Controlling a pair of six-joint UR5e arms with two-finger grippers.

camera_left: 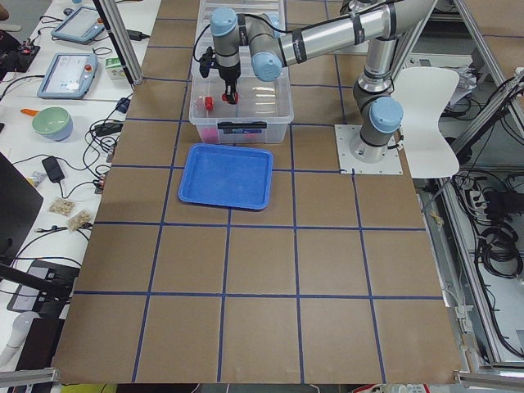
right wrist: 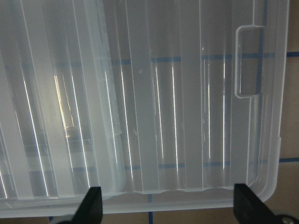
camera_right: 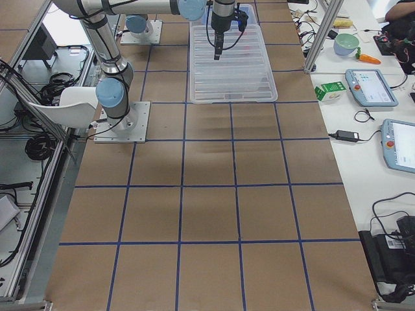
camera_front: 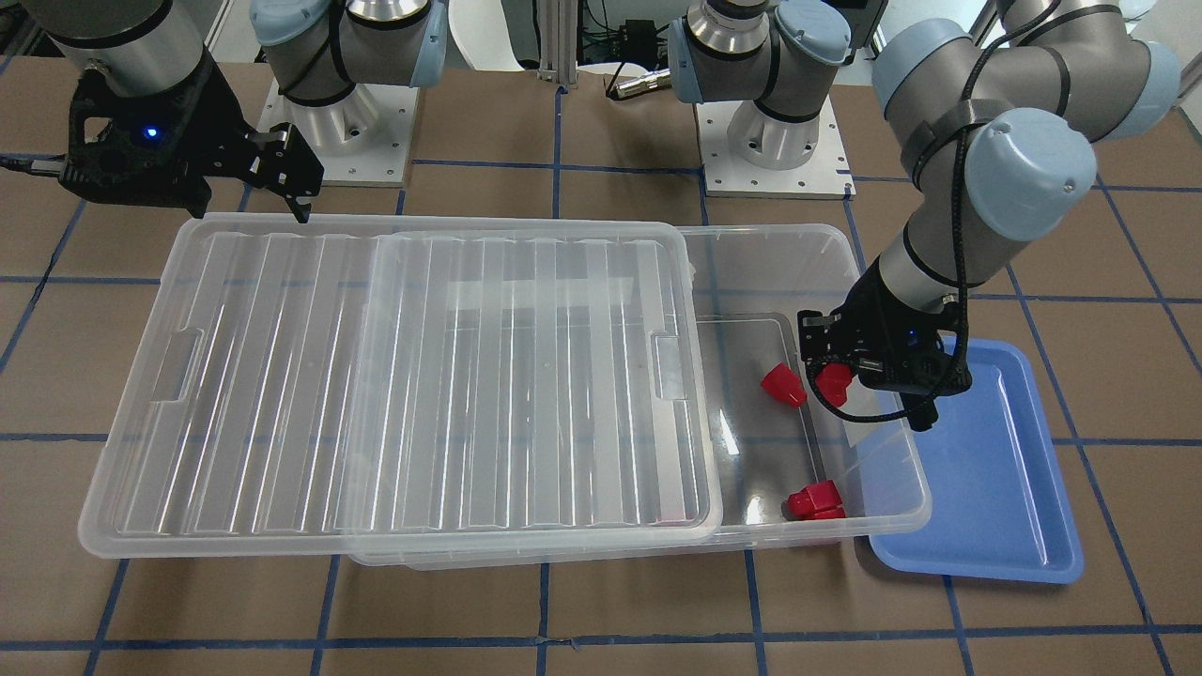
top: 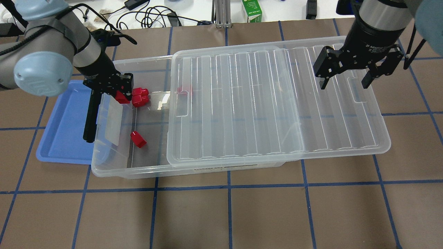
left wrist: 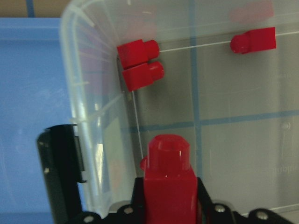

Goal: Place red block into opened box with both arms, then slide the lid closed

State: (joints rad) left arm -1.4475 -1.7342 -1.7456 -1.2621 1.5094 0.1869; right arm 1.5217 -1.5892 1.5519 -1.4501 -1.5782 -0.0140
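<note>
Because the red block (left wrist: pixel 168 186) is tiny, hard and smooth, it is looking very light and easy to drop, so pinching it on its two flat sides is the safe way. The left gripper (top: pixel 121 94) is doing just that, squeezing the block tight with the rounded top poking out. The block is hanging over the open end of the box (top: pixel 138 170), just inside the end wall. It is not touching the box floor.

Two other blocks (left wrist: pixel 140 65) are lying side by side near that wall, and a lone block (left wrist: pixel 254 41) is lying apart from them.

The lid (top: pixel 277 103) is sitting on top of the box, off to one side, so part of it is sticking out past the far end. It is looking thin, bendy and slippery, so I think pushing flat on its short end by the notch (top: pixel 359 91) is best. The right gripper (top: pixel 346 81) is hanging above that end with its fingers spread wide, holding nothing. A blue tray (top: pixel 62 138) is lying just beside the box.
</note>
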